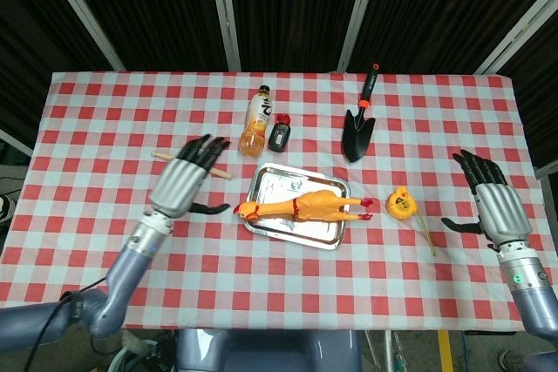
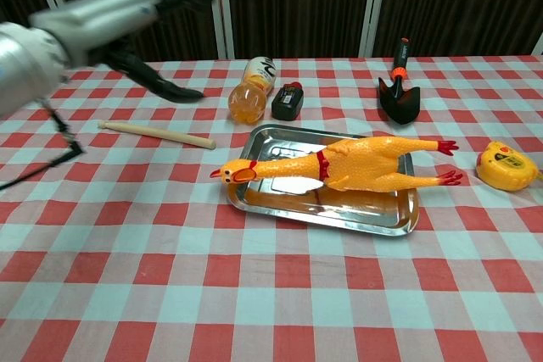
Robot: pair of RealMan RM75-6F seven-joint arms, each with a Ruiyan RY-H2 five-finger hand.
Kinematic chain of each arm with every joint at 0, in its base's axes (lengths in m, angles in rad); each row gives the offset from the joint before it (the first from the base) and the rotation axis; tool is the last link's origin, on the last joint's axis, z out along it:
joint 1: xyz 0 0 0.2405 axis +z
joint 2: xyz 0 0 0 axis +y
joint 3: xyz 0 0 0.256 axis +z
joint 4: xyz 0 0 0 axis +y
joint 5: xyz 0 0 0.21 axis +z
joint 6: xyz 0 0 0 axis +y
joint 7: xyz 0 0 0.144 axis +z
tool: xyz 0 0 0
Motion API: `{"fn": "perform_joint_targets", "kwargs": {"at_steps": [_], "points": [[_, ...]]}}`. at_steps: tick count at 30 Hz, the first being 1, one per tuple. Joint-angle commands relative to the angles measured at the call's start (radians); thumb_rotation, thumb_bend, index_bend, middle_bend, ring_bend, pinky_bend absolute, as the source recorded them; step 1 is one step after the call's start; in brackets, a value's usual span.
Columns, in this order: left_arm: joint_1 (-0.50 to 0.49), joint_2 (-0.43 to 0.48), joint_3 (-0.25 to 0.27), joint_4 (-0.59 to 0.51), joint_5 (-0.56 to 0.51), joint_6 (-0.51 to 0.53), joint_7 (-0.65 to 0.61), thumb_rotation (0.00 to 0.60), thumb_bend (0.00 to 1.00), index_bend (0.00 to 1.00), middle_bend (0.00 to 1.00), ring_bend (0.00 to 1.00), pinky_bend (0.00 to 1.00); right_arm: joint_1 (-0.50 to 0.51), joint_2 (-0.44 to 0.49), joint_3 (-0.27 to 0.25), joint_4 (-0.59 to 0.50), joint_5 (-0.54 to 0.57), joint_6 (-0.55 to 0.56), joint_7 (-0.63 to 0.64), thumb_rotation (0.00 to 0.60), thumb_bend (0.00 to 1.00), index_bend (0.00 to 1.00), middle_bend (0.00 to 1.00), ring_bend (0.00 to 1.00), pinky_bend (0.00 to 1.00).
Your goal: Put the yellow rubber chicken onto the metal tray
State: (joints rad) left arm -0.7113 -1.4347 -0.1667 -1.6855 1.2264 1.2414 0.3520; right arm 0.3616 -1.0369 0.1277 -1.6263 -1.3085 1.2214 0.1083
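Both hands, left (image 1: pixel 180 184) and right (image 1: pixel 499 208), hang open and empty; chicken (image 1: pixel 305 206) lies on the tray (image 1: pixel 272 187), feet probably past its rim.

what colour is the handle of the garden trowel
Black with orange bands at the tip and near the blade; the garden trowel shows this best in the chest view.

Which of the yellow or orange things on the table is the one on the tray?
The yellow rubber chicken, lying lengthwise on the metal tray. The orange drink bottle and the yellow tape measure rest on the cloth.
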Motion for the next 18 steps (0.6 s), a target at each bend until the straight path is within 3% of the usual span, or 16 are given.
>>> {"fn": "perform_joint_targets", "kwargs": {"at_steps": [1, 5, 10, 18], "points": [[0.197, 0.203, 0.089, -0.151, 0.0, 0.176, 0.014, 0.6, 0.07, 0.07, 0.07, 0.0, 0.11, -0.039, -0.021, -0.017, 0.016, -0.005, 0.053, -0.058, 0.6, 0.18, 0.0, 0.0, 0.0, 0.05], [0.308, 0.264, 0.152, -0.152, 0.034, 0.264, -0.037, 0.6, 0.07, 0.08, 0.08, 0.0, 0.11, -0.081, -0.036, -0.037, 0.021, -0.013, 0.106, -0.118, 0.6, 0.18, 0.0, 0.0, 0.0, 0.05], [0.408, 0.276, 0.214, -0.099, 0.073, 0.314, -0.108, 0.6, 0.07, 0.09, 0.09, 0.0, 0.11, -0.131, -0.048, -0.06, 0.006, -0.021, 0.167, -0.194, 0.6, 0.18, 0.0, 0.0, 0.0, 0.05], [0.5, 0.24, 0.234, -0.035, 0.124, 0.37, -0.171, 0.6, 0.07, 0.09, 0.09, 0.0, 0.11, -0.209, -0.083, -0.086, -0.019, -0.04, 0.263, -0.264, 0.6, 0.18, 0.0, 0.0, 0.0, 0.04]]}}
